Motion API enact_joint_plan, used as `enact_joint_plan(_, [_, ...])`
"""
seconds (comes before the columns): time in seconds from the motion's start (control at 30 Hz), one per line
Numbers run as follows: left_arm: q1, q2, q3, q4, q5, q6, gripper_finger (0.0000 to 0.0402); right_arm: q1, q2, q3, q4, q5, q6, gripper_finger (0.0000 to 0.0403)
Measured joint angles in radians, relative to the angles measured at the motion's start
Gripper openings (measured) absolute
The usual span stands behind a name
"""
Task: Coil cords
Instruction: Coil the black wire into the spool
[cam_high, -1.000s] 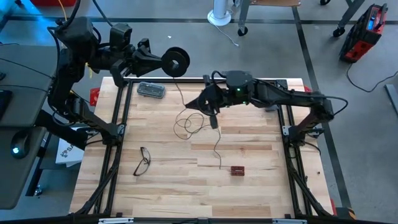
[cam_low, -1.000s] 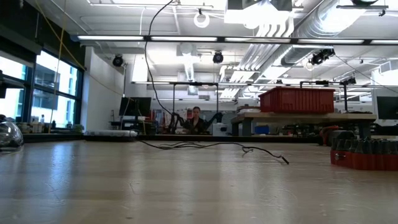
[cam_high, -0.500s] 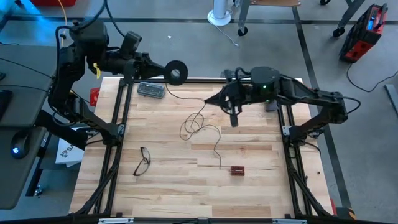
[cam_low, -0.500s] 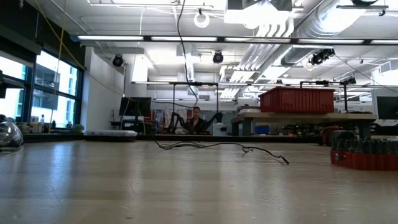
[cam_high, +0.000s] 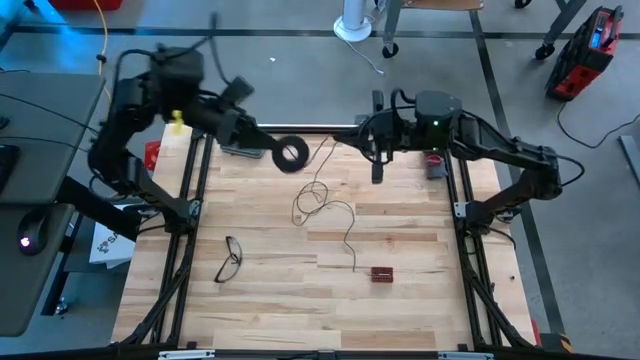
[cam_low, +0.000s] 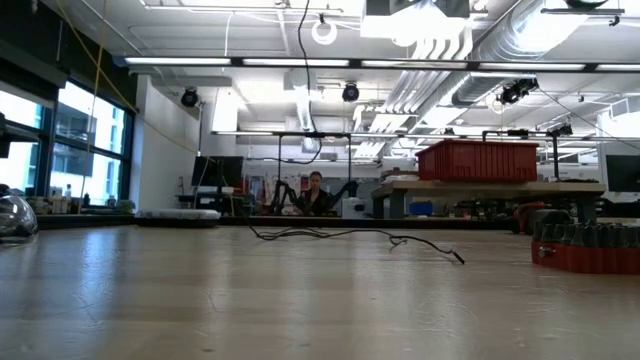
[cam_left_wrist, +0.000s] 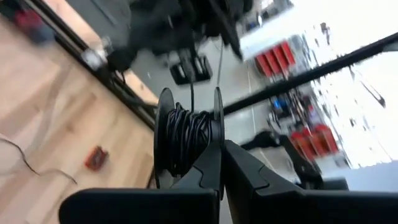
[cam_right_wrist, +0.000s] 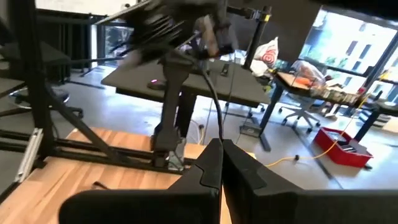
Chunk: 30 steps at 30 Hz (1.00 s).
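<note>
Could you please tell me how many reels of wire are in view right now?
1. The black reel is held in the left hand, above the table's far-left edge. None other shows, though the arms could hide something.

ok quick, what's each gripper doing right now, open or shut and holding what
Left gripper: shut on the reel, raised near the table's far edge.
Right gripper: shut on the thin wire, held up above the table.

Overhead ceiling strip lights (cam_low: 300, 62) illuminating evenly, tabletop (cam_high: 400, 290) showing only soft shadows, windows (cam_left_wrist: 373, 118) glaring white in the right wrist view, left arm (cam_high: 190, 95) smearing with motion blur, both wrist views blurring
</note>
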<state>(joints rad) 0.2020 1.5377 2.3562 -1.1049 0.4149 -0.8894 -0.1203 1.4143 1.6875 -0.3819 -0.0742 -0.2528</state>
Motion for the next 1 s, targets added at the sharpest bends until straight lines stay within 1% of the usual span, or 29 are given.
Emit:
enact_joint_plan(0.1, [-0.012,0.039,-0.001,-0.002,0.072,-0.003,0.0000,-0.010,0.012,0.000,0.029,0.000,-0.011,0.0000])
enact_joint_plan(0.27, [-0.022,0.094,-0.001,0.013,0.144,-0.008,0.0000,-0.011,0.018,0.000,0.094,-0.008,-0.011,0.0000])
enact_joint_plan(0.37, [-0.022,0.129,-0.001,0.058,0.192,-0.008,0.0000,-0.007,0.025,0.000,0.126,-0.029,0.004,0.0000])
enact_joint_plan(0.5, [-0.022,0.165,-0.001,0.188,0.262,-0.029,0.0000,0.002,0.038,0.000,0.153,-0.036,0.020,0.0000])
enact_joint_plan(0.67, [-0.012,0.212,0.000,0.358,0.371,-0.102,0.0000,0.023,0.059,0.000,0.204,-0.040,0.045,0.0000])
enact_joint_plan(0.87, [0.004,0.257,0.000,0.582,0.450,-0.181,0.0000,0.046,0.071,0.000,0.277,-0.056,0.080,0.0000])
enact_joint_plan(0.93, [0.011,0.267,0.000,0.659,0.453,-0.184,0.0000,0.055,0.071,0.000,0.293,-0.059,0.098,0.0000])
enact_joint_plan(1.0, [0.025,0.271,0.000,0.700,0.466,-0.192,0.0000,0.066,0.071,0.000,0.301,-0.059,0.106,0.0000])
